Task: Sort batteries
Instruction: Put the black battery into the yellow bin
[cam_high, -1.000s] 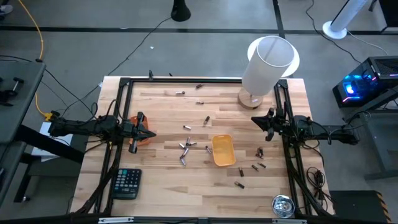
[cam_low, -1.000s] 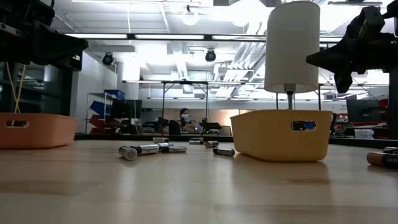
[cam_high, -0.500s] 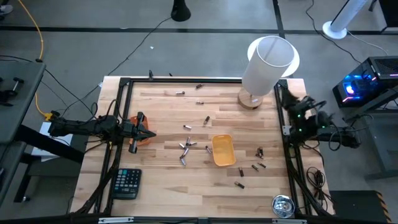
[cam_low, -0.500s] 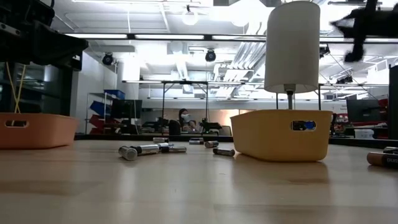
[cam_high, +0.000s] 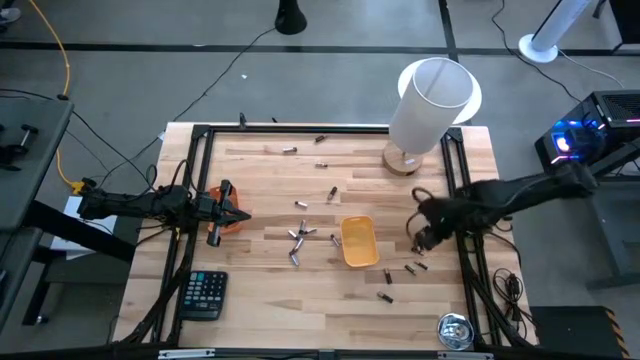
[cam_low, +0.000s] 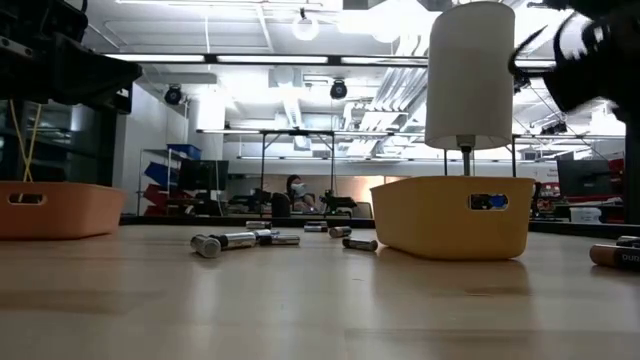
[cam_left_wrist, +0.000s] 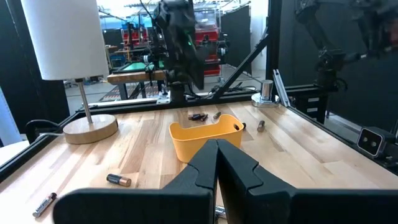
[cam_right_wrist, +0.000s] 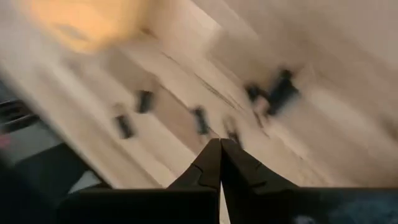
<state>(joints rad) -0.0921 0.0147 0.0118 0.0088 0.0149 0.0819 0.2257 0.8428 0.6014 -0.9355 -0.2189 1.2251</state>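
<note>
Silvery batteries (cam_high: 298, 237) lie in a loose group left of the yellow tray (cam_high: 358, 241). Dark batteries (cam_high: 410, 267) lie scattered to its right, and a few more batteries (cam_high: 289, 149) rest near the far edge. My left gripper (cam_high: 246, 214) is shut and level above the orange tray (cam_high: 226, 224) at the table's left side. My right gripper (cam_high: 419, 237) reaches in from the right, shut and tipped down over the dark batteries (cam_right_wrist: 200, 119), clear of them. Its own view is blurred.
A white-shaded lamp (cam_high: 428, 103) on a round wooden base stands at the far right. A black calculator (cam_high: 203, 294) lies at the near left, and a shiny round object (cam_high: 455, 331) at the near right corner. A black frame (cam_high: 200, 130) borders the table.
My right arm has swung from the table's right edge, first back toward the far right corner, then out over the table toward the dark batteries beside the yellow tray, tipping its gripper downward. It has stayed shut.
</note>
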